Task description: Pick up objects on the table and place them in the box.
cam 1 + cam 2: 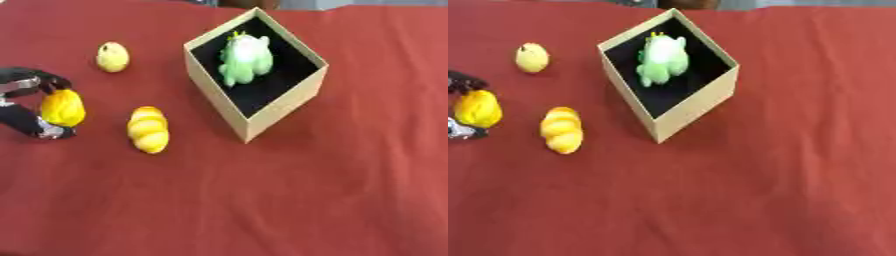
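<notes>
The box (262,112), tan card with a dark inside, holds a fuzzy green toy (245,60); my left hand (26,107) curls round a lumpy yellow object (63,107).

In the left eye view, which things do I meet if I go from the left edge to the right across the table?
Left hand curled round a yellow object → small pale yellow toy → ridged yellow-orange toy → cardboard box with a green plush toy inside.
</notes>
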You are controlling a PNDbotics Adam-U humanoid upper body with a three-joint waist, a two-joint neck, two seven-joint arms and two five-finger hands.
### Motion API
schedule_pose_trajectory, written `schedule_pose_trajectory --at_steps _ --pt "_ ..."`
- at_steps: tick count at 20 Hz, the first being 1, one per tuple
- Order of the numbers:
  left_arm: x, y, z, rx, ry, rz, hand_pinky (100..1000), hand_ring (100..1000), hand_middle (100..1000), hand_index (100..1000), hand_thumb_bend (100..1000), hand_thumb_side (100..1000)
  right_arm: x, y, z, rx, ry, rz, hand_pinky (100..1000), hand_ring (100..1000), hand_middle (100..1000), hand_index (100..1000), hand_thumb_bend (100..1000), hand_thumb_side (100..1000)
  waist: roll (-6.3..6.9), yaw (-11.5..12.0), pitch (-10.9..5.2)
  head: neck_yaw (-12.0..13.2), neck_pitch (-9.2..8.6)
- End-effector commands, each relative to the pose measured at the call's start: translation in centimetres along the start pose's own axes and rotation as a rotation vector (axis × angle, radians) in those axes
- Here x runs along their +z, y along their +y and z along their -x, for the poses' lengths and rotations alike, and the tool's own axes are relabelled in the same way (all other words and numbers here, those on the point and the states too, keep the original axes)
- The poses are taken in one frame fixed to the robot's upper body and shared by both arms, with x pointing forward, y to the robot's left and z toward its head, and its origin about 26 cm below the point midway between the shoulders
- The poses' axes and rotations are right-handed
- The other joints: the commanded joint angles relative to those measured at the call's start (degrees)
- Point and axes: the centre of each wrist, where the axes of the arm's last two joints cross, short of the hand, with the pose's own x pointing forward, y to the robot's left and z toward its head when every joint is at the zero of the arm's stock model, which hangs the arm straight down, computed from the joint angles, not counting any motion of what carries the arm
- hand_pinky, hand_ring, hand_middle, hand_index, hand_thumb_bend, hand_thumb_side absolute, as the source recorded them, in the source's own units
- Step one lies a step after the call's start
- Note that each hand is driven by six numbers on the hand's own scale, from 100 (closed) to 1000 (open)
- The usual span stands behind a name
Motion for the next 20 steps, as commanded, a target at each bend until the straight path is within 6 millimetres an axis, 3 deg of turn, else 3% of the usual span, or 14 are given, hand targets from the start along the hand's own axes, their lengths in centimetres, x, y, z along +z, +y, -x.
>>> schedule_pose_trajectory --at_steps 1,4,10,13,20 --pt "0.3 1.1 0.2 -0.042 0.03 -0.041 880 839 814 947 446 376 -0.4 -0.5 -0.7 0.007 -0.031 0.008 844 800 765 782 100 802 0.15 -0.1 -1.04 0.3 -0.6" --pt "0.1 1.0 0.2 -0.071 0.05 -0.057 863 820 797 933 428 356 -0.4 -0.5 -0.6 0.003 -0.028 0.01 844 800 764 782 100 802 0.19 -0.2 -1.0 0.5 -0.53" --pt "0.1 1.1 -0.1 -0.123 0.068 -0.096 774 692 685 868 192 201 -0.3 -0.5 -0.6 -0.002 -0.025 0.015 844 800 763 781 100 801 0.25 -0.3 -1.01 0.5 -0.27" --pt "0.2 1.3 -0.3 -0.13 0.061 -0.107 741 622 676 849 126 147 -0.3 -0.6 -0.6 -0.005 -0.025 0.02 844 799 763 780 100 800 0.26 -0.3 -1.07 0.6 -0.2" --pt "1.3 2.3 -1.3 -0.132 0.015 -0.166 670 582 664 829 100 111 -0.1 -0.6 -0.5 -0.004 -0.018 0.029 845 799 761 779 100 799 0.34 -0.3 -1.26 0.4 -0.21"
